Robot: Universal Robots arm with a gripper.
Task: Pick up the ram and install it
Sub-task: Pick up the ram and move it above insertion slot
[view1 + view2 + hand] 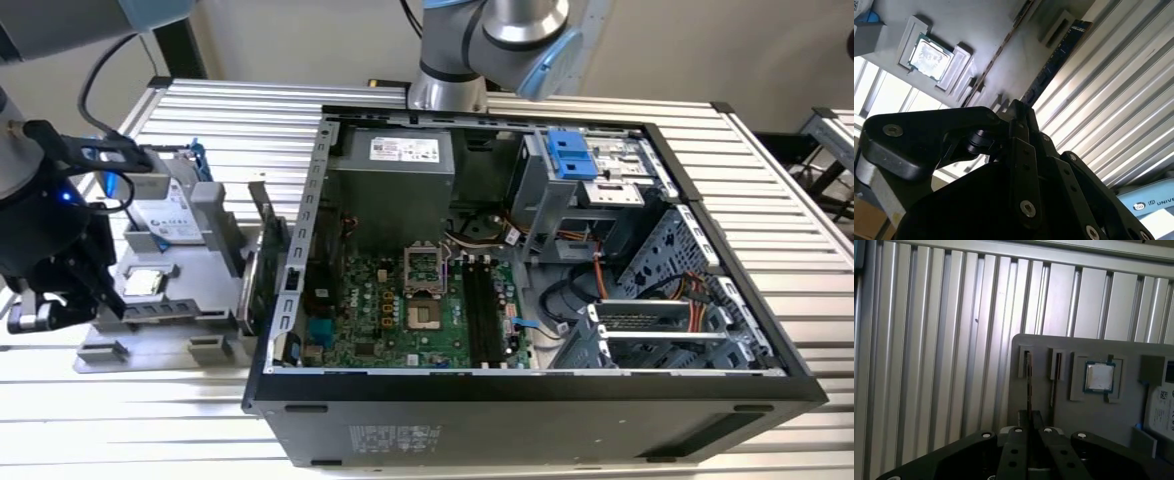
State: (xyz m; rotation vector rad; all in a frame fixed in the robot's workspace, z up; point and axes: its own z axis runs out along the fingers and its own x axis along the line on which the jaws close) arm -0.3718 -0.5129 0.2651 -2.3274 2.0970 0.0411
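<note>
A ribbed aluminium bench (787, 200) spans the exterior view, light glinting along its slats. A plain beige wall (307, 40) runs across the top; another slatted bench (834, 135) shows at the right edge.

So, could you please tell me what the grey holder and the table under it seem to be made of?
The grey holder looks like matte plastic, perhaps moulded or printed: a dull, even grey with blocky raised pockets. The table looks like bare aluminium: ribbed slats with bright, streaky reflections.
</note>
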